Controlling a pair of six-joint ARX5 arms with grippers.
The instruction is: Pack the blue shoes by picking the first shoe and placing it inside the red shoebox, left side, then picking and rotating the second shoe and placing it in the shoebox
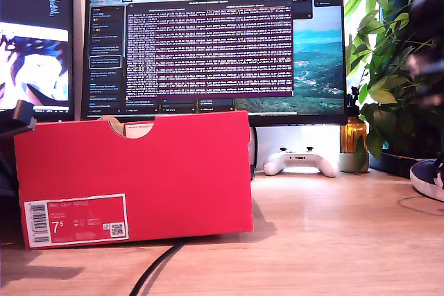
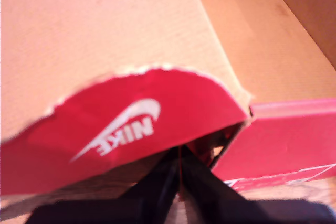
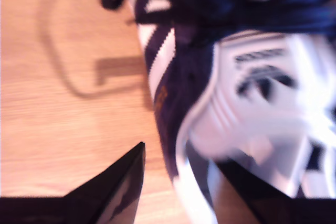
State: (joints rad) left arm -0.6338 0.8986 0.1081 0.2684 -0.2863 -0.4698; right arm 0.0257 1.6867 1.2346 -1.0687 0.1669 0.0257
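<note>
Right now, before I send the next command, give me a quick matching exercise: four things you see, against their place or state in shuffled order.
1. large red cardboard shoebox
2. navy-blue sneaker with white sole
3. white game controller
4. my first gripper

A. under the monitor
B. shut on the box's flap edge
C. exterior view's right edge
D. exterior view's left, label facing camera

Pairs: 1-D, 2-C, 3-A, 4-B

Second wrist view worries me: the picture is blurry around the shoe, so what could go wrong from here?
My second gripper straddles the navy-blue sneaker's white-trimmed edge, so the thin hold may slip. My first gripper, pinching the red cardboard shoebox's flap, could tear it or shift the box.
</note>
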